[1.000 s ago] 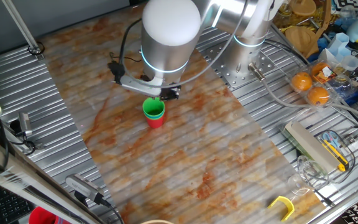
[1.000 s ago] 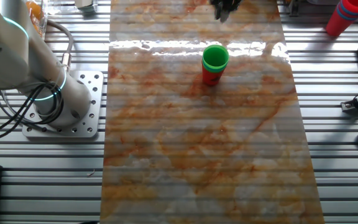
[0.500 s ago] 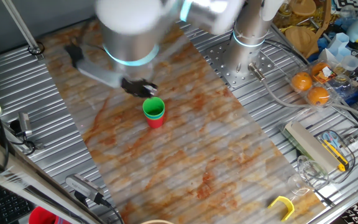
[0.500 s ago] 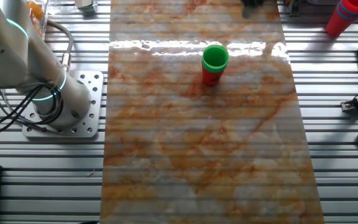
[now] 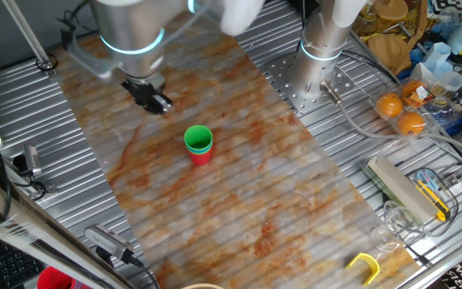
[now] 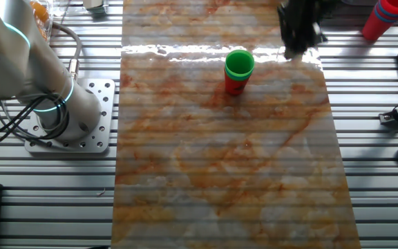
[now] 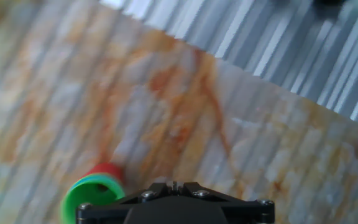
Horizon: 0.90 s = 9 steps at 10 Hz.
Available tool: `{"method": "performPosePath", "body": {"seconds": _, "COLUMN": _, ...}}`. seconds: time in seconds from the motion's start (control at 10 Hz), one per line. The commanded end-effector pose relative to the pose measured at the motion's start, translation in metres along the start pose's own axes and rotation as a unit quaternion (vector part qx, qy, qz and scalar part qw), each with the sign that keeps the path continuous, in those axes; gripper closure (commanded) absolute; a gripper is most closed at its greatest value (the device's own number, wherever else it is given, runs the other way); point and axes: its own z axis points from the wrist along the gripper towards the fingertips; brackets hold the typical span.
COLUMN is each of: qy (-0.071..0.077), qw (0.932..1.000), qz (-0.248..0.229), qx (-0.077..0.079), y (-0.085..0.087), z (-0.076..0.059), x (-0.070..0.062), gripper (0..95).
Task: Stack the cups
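Observation:
A bright green cup (image 5: 198, 138) sits nested in a red cup (image 5: 201, 156), upright in the middle of the marbled mat. The same stack shows in the other fixed view, green cup (image 6: 239, 63) in red cup (image 6: 234, 85). In the hand view the green cup (image 7: 91, 192) lies at the lower left. My gripper (image 5: 154, 99) hangs above the mat, well to the left of the stack and apart from it. It appears blurred as the gripper (image 6: 296, 43) in the other fixed view. Its fingertips (image 7: 174, 185) are together with nothing between them.
The robot base (image 5: 321, 56) stands right of the mat on the ribbed metal table (image 5: 351, 136). Oranges (image 5: 399, 112), a cutter (image 5: 430, 193) and clear containers (image 5: 391, 225) clutter the right side. A red stack of cups (image 6: 381, 18) stands off the mat.
The gripper has swung away from above the green-in-red stack towards the mat's edge. The stack has stayed where it was.

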Motion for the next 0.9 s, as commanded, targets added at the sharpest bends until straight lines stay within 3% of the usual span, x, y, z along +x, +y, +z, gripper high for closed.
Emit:
{"method": "performPosePath", "body": {"seconds": 0.1, "qy": -0.022, "qw": 0.9977, "qz": 0.064, "qx": -0.002, "y": -0.028, "z": 0.016, "x": 0.009, "gripper": 95.0}}
{"method": "performPosePath", "body": {"seconds": 0.3, "qy": -0.024, "qw": 0.9959, "qz": 0.087, "qx": -0.001, "y": -0.035, "z": 0.017, "x": 0.018, "gripper": 95.0}}
{"method": "performPosePath", "body": {"seconds": 0.6, "qy": -0.041, "qw": 0.9939, "qz": 0.102, "qx": 0.003, "y": -0.037, "z": 0.021, "x": 0.017, "gripper": 95.0}}
{"method": "performPosePath", "body": {"seconds": 0.9, "qy": -0.039, "qw": 0.9938, "qz": 0.104, "qx": 0.004, "y": -0.039, "z": 0.022, "x": 0.021, "gripper": 95.0}}
